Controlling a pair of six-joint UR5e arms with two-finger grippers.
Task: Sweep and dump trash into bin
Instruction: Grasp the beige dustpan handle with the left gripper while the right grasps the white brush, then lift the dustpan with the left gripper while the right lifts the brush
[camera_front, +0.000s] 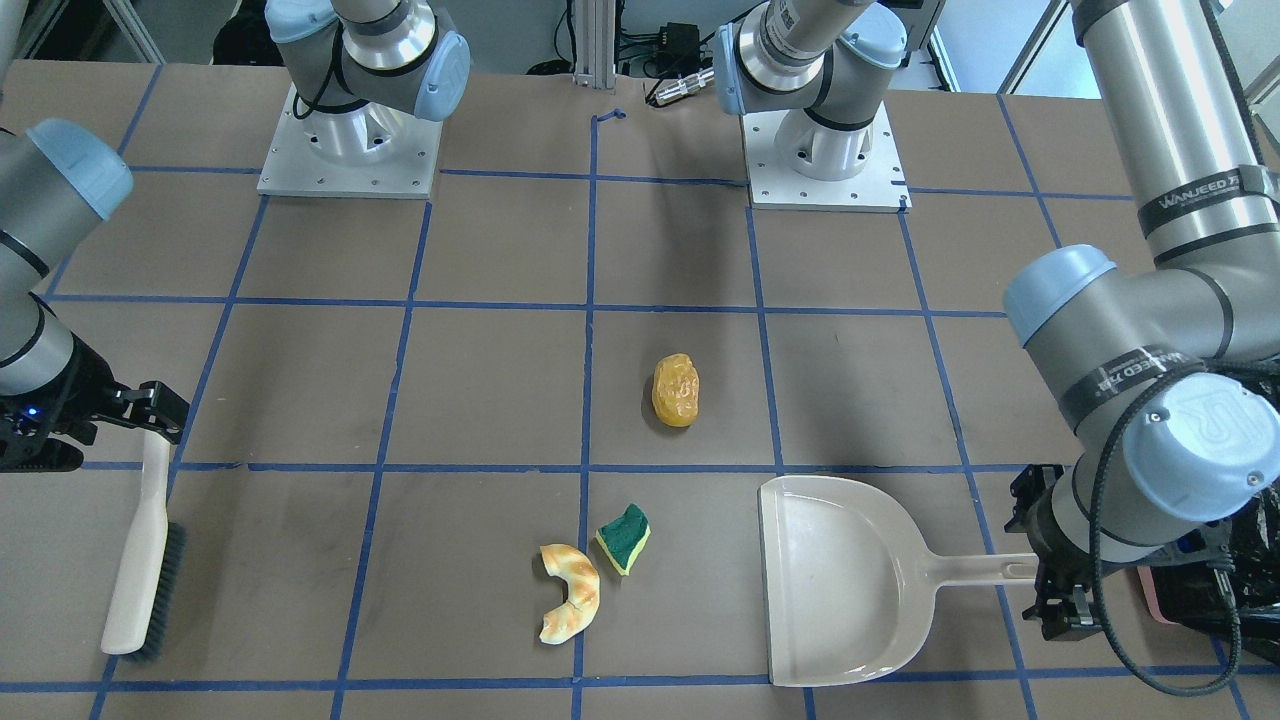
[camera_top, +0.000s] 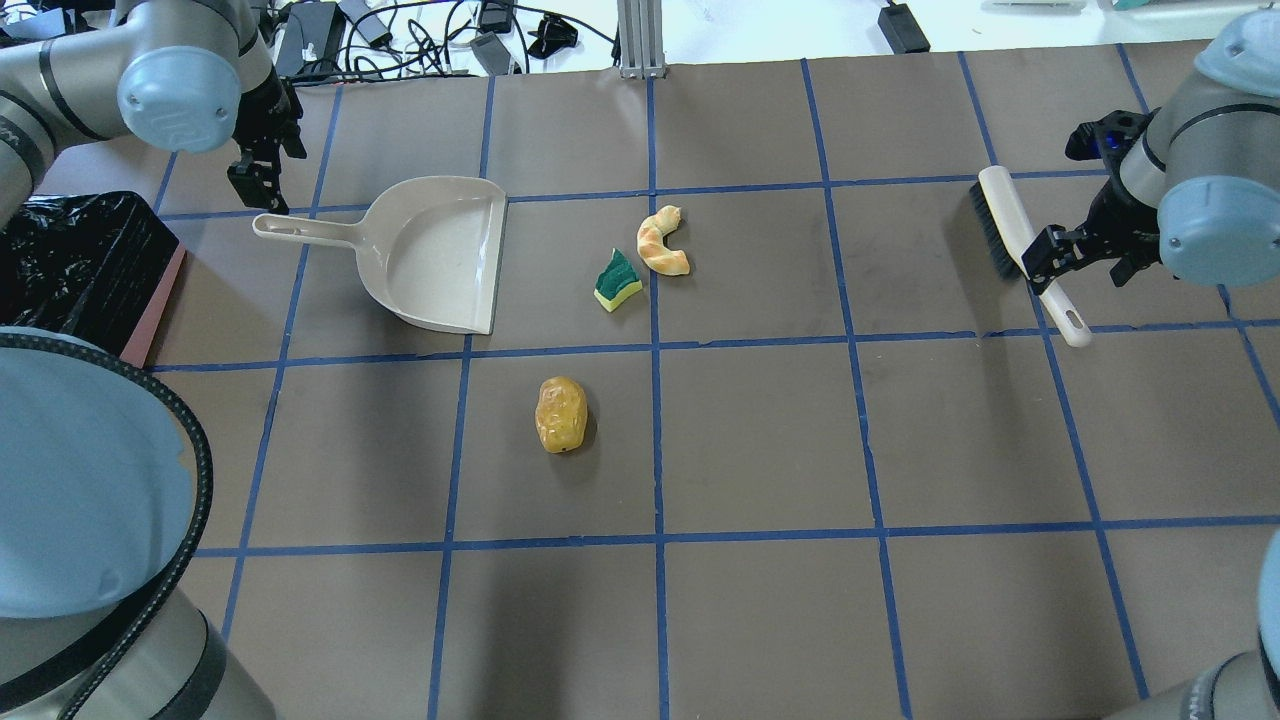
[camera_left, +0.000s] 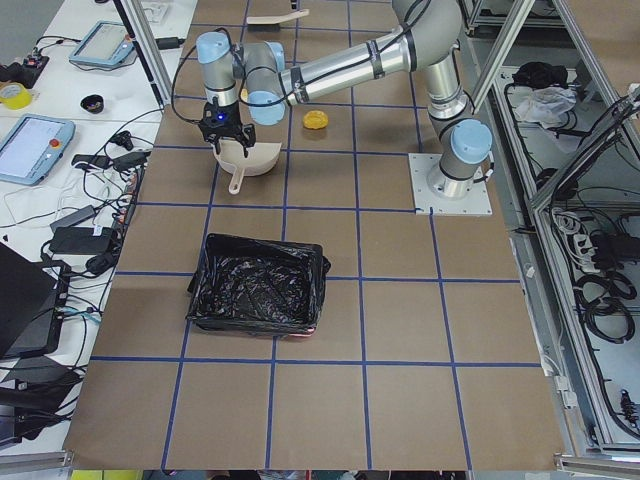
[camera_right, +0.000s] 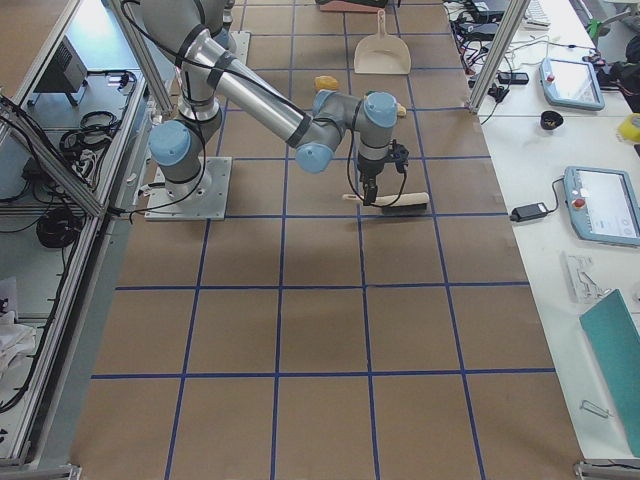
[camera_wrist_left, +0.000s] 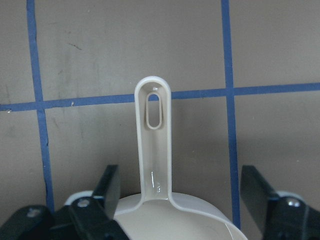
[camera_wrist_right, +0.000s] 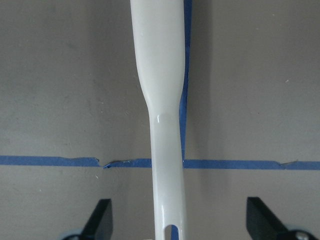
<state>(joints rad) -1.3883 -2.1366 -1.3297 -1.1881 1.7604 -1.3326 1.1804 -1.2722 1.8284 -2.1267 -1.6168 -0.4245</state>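
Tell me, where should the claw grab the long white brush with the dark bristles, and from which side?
By its thin handle, straight down from above. The long white plastic brush with dark bristles lies flat on the table, and the narrow handle fits between the open fingers of the right claw, away from the bristles.

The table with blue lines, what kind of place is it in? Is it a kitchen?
Most likely a robot lab, not a kitchen: two robot arms are bolted to the table, with touchscreen controllers and tangled cables lying beside it.
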